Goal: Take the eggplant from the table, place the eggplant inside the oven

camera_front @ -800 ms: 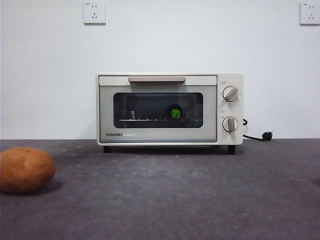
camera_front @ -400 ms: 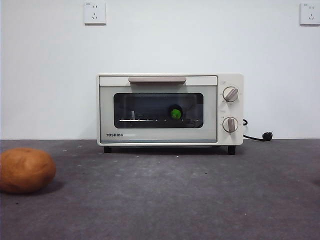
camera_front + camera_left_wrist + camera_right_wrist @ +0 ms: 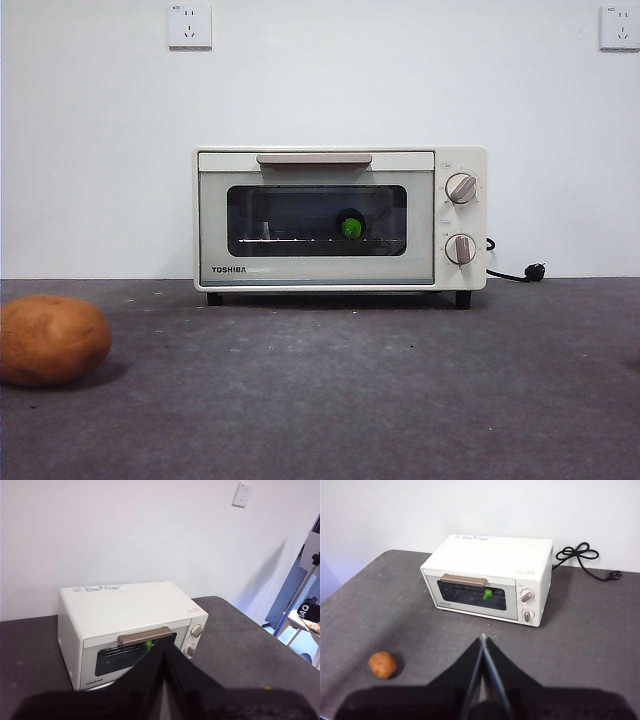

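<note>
Both grippers hang shut, eggplant [image 3: 350, 227] inside closed oven [image 3: 339, 218].

bright, even light, sharp focus; soft shadows under the oven [image 3: 340, 220] and potato [image 3: 52, 340].

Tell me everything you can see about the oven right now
The oven is a small cream-white TOSHIBA toaster oven standing upright on short dark feet on the grey table, against the white wall. Its door is shut, with a beige handle along the top and a dark glass window. Through the glass the eggplant shows its green cap on the rack. Two round knobs sit at one end, and a black cord trails behind.
</note>
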You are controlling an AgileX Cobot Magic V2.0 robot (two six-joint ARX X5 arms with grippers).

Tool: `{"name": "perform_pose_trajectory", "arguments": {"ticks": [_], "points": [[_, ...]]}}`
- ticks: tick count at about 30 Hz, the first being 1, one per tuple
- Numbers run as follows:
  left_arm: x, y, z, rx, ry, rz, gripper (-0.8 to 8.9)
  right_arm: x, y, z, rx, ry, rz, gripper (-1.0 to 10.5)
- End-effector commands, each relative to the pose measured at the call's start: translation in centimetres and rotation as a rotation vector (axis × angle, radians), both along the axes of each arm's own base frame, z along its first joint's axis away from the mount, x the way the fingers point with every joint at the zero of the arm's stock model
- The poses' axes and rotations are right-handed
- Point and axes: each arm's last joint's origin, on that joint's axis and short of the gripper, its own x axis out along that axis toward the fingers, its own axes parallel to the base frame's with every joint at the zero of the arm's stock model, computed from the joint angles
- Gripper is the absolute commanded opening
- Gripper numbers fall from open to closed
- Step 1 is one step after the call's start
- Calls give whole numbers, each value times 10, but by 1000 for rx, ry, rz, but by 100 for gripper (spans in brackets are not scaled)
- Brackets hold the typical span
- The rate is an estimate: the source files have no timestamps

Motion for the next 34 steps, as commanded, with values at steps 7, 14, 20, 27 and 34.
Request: {"name": "perform_pose_trajectory", "arguments": {"ticks": [7,14,20,27,34], "points": [[-1,0,2,10,-17,-13,-4,8,4,-3,-15,49,-2,1],[1,-1,1,10,-9,-14,-4,17,9,-3,-28,70,-6,1],[6,-2,-1,26,10,-22,-4,30,15,-4,-44,101,-6,1],[14,-4,-3,149,-46,-39,-4,50,26,-6,-70,152,-6,1],[0,3,0,311,-165,44,-4,77,40,-11,-106,221,-7,1]]}}
